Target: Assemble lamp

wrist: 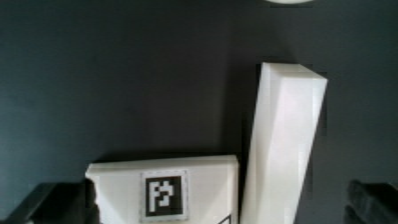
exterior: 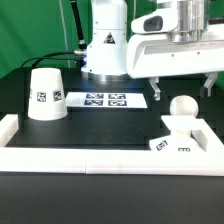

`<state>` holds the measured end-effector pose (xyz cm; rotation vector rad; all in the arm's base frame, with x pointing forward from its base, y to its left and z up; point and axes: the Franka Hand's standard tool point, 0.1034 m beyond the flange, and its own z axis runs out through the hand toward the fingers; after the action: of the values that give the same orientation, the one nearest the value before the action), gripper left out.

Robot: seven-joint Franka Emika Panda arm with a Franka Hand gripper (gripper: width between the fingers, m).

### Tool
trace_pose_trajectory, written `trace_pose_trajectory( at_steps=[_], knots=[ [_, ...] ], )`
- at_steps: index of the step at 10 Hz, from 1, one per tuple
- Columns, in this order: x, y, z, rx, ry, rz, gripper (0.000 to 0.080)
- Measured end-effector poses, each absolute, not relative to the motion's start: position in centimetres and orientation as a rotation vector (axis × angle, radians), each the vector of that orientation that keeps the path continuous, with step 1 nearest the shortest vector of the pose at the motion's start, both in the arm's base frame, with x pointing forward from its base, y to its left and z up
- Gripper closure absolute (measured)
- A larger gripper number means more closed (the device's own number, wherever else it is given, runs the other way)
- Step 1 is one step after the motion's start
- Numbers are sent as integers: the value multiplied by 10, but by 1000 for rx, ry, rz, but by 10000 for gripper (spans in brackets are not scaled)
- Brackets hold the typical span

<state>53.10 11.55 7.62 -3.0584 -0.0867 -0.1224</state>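
The white cone shade (exterior: 45,92) stands at the exterior view's left on the dark table. The flat square base (exterior: 176,143) lies at the right, in the corner of the white rail. It shows with its tag in the wrist view (wrist: 164,190), beside the rail (wrist: 285,140). The round-topped bulb (exterior: 181,108) stands just behind the base; only its edge shows in the wrist view (wrist: 290,2). My gripper (exterior: 183,88) is open and empty above the bulb and base. In the wrist view my gripper (wrist: 214,205) has a dark finger on each side of the base.
The marker board (exterior: 103,99) lies flat in the middle, in front of the arm's white pedestal (exterior: 103,45). A white rail (exterior: 100,158) borders the table at the front, with side pieces left (exterior: 10,125) and right (exterior: 214,135).
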Motion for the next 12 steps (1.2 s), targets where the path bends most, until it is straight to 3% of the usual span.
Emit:
trace_pose_trajectory(
  at_steps=[3,7,9,12],
  knots=[
    [529,116,75,-3059,-88,-118,100],
    [496,130,59,-3062,-37,-52,100],
    [498,131,60,-3063,-37,-34,100],
    [491,132,61,-3067,-10,313,100]
  ],
)
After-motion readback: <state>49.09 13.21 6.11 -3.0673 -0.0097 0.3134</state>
